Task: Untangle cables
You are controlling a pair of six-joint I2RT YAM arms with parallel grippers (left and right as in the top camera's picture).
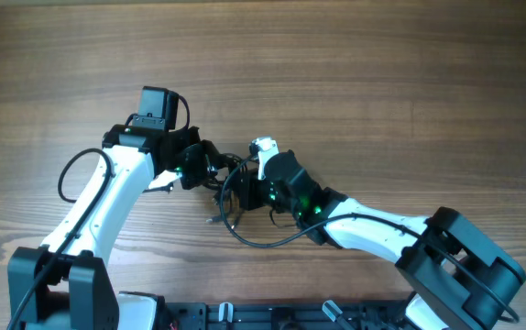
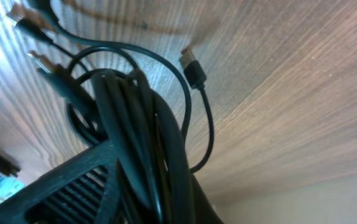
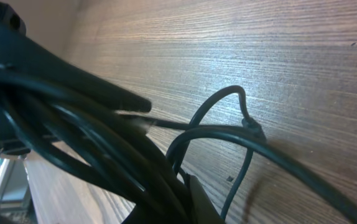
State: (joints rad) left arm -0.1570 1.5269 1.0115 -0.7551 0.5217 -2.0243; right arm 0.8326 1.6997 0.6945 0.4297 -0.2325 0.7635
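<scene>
- Left gripper [image 1: 206, 168]: closed tight on a bunch of the cables [image 2: 138, 124] (one plug [image 2: 194, 70] lies free just beside).
- Right gripper [image 1: 237, 191]: also closed, cables pinched between its fingers.
- The cables sit between both grippers, with loops trailing onto the table [image 1: 382, 82].

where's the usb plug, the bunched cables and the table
usb plug [image 2: 196, 73], left wrist view, on its black housing
cables [image 2: 138, 130], left wrist view, middle of the bunched strands
table [image 1: 382, 73], overhead view, bare wood top
</scene>
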